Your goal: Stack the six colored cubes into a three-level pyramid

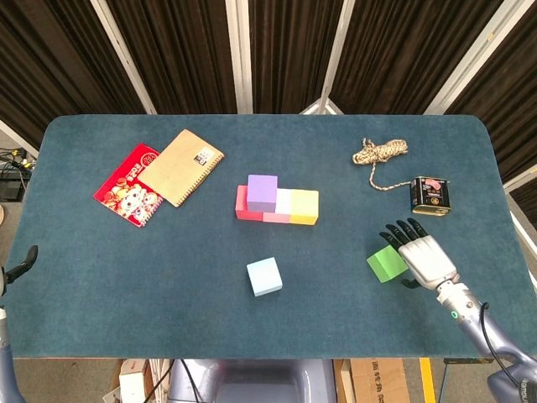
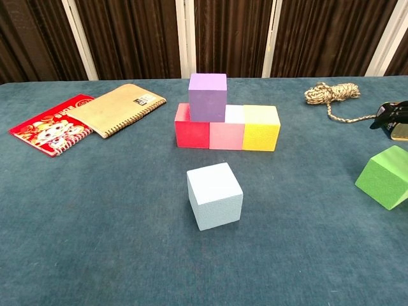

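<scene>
Head view: the right hand (image 1: 425,256) hangs just beside the green cube (image 1: 387,264), fingers (image 1: 394,232) spread, holding nothing. A small tin (image 1: 430,195) and coiled rope (image 1: 379,152) lie behind it on the bench (image 1: 126,269). Chest view: the purple cube (image 2: 208,97) sits atop the red cube (image 2: 192,134) and pink cube (image 2: 227,136), the yellow cube (image 2: 260,135) adjoining; the light blue cube (image 2: 215,196) stands alone in front.

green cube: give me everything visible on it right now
The green cube is a plain bright green block with a matte, foam-like surface and no markings. It lies on the blue table near the right edge, by itself, well apart from the stacked cubes, turned at an angle to the table edges; the chest view shows it partly cut off by the frame. The right hand is right beside it, fingers spread over its far side; whether they touch it cannot be told. It is not lifted.
</scene>
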Robot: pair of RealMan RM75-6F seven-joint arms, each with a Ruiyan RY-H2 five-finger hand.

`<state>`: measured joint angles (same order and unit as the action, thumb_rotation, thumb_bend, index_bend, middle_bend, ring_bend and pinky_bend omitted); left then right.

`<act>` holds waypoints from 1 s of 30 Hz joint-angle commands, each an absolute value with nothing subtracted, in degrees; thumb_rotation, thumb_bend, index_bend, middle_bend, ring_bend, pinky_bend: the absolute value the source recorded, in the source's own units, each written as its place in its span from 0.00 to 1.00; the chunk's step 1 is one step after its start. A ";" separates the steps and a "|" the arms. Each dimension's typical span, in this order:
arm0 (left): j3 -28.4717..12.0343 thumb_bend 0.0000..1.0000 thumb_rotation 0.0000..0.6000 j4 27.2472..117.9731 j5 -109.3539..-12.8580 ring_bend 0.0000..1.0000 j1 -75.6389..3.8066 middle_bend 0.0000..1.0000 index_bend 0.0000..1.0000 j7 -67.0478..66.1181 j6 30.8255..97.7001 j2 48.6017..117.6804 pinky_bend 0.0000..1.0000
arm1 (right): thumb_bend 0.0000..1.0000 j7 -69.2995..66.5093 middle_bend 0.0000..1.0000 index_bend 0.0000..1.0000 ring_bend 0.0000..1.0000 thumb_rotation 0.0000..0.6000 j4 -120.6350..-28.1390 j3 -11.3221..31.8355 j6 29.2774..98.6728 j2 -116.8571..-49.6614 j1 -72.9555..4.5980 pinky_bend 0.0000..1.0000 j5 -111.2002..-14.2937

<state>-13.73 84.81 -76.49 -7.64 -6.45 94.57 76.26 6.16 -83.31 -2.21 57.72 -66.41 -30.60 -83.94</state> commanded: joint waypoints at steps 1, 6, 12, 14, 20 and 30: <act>-13.81 0.31 1.00 84.91 -76.37 0.00 -7.55 0.10 0.06 -6.67 94.68 76.29 0.00 | 0.15 6.32 0.14 0.17 0.03 1.00 -82.55 -1.87 56.62 -66.72 -31.08 0.00 -83.58; -13.88 0.31 1.00 85.41 -76.40 0.00 -7.45 0.10 0.06 -7.28 94.94 76.35 0.00 | 0.18 5.46 0.18 0.20 0.05 1.00 -81.36 -1.53 55.70 -67.03 -31.42 0.00 -83.62; -13.72 0.31 1.00 85.73 -76.73 0.00 -7.57 0.10 0.06 -8.02 94.92 76.71 0.00 | 0.22 4.64 0.21 0.21 0.06 1.00 -80.62 -2.04 54.48 -67.16 -31.84 0.00 -84.83; -13.67 0.31 1.00 85.73 -76.84 0.00 -7.66 0.10 0.06 -8.24 94.84 76.89 0.00 | 0.23 3.95 0.21 0.21 0.06 1.00 -80.53 -2.27 54.15 -67.24 -31.95 0.00 -85.37; -13.96 0.31 1.00 85.60 -76.72 0.00 -7.69 0.10 0.06 -8.44 95.06 77.26 0.00 | 0.24 3.21 0.21 0.22 0.07 1.00 -80.09 -2.82 53.52 -67.47 -32.51 0.00 -87.22; -14.05 0.31 1.00 86.27 -76.21 0.00 -7.58 0.10 0.06 -9.16 94.83 77.37 0.00 | 0.28 1.64 0.22 0.23 0.07 1.00 -78.60 -3.27 52.35 -68.58 -33.86 0.00 -89.66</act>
<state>-14.04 86.27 -76.22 -7.58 -9.16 94.84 77.36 1.68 -78.70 -3.27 52.46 -68.48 -33.76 -89.61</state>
